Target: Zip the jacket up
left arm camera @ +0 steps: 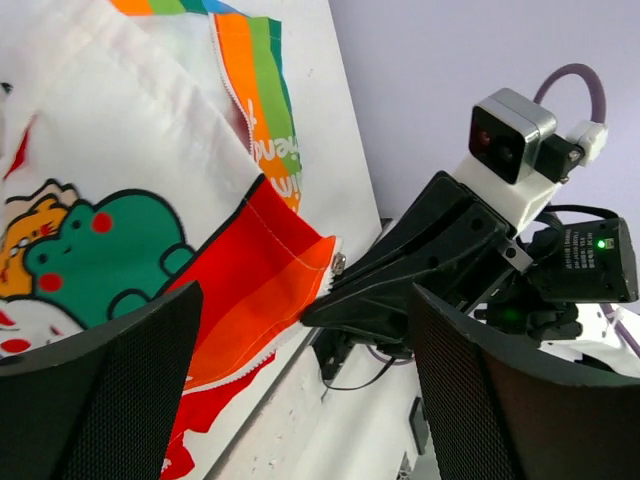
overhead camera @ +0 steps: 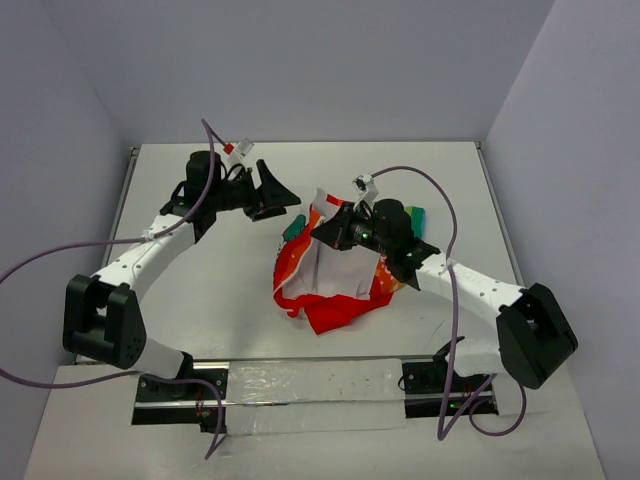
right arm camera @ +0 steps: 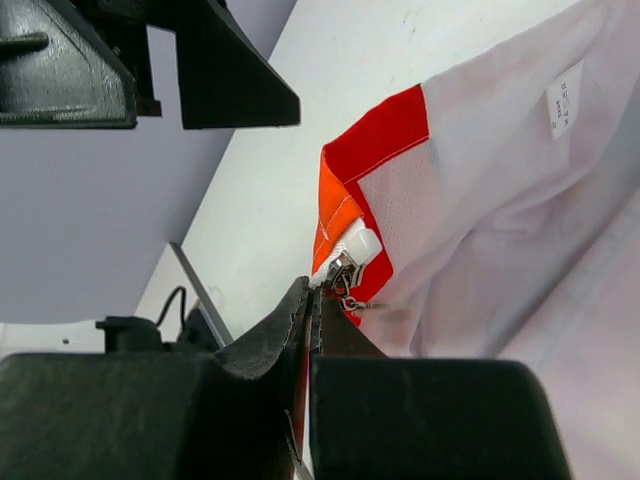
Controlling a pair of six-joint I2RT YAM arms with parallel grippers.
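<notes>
Reaching in from the near-left corner of the tabletop [overhead camera: 215,300], the left arm [overhead camera: 150,250] ends in the left gripper [overhead camera: 285,205], whose two black fingers [left arm camera: 110,390] are spread wide with nothing between them. It hovers just beside the upper left edge of the jacket [overhead camera: 335,270], apart from the cloth.

The jacket lies crumpled at the middle of the tabletop, slightly right of centre, its white lining turned up and red fabric bunched along the near edge. The left wrist view shows a green cartoon animal print [left arm camera: 100,250] on white and a rainbow-striped panel [left arm camera: 265,90] running along an unjoined zip edge.

The right gripper [overhead camera: 318,232] is clamped on a red-and-orange corner of the jacket, its jaws pressed together on the cloth. The metal zipper slider [right arm camera: 345,270] with a white pull tab [right arm camera: 362,245] sits right at the fingertips. A small white label [right arm camera: 565,100] shows on the lining beyond.

The right arm [overhead camera: 480,290] runs from that grip back to its base at the near-right corner, a purple cable [overhead camera: 452,330] looping along it.
</notes>
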